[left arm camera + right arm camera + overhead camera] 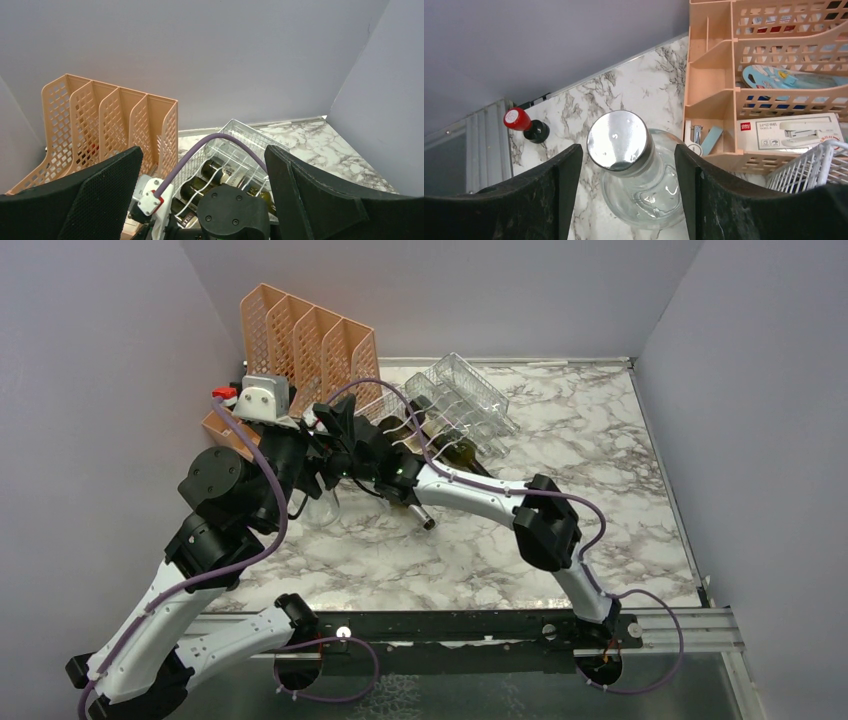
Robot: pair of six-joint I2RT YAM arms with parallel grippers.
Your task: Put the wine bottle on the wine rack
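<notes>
bottle (470,452) lay in rack (480,390), desk 12 o'clock | left jaws wide, empty | right jaws wide, straddling flask (644,200), ungripped | advice: back out slowly, clear of rack wires

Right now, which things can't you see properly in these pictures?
Top view: the right arm covers much of the wine bottle.
Left wrist view: labels in the wine rack are too small, partly behind that arm.
Right wrist view: the edge cuts off most of the rack.

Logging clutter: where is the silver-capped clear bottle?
Right wrist view: the clear bottle stands on the table, seen between the fingers of the right tool, beside the orange organizer.
</notes>
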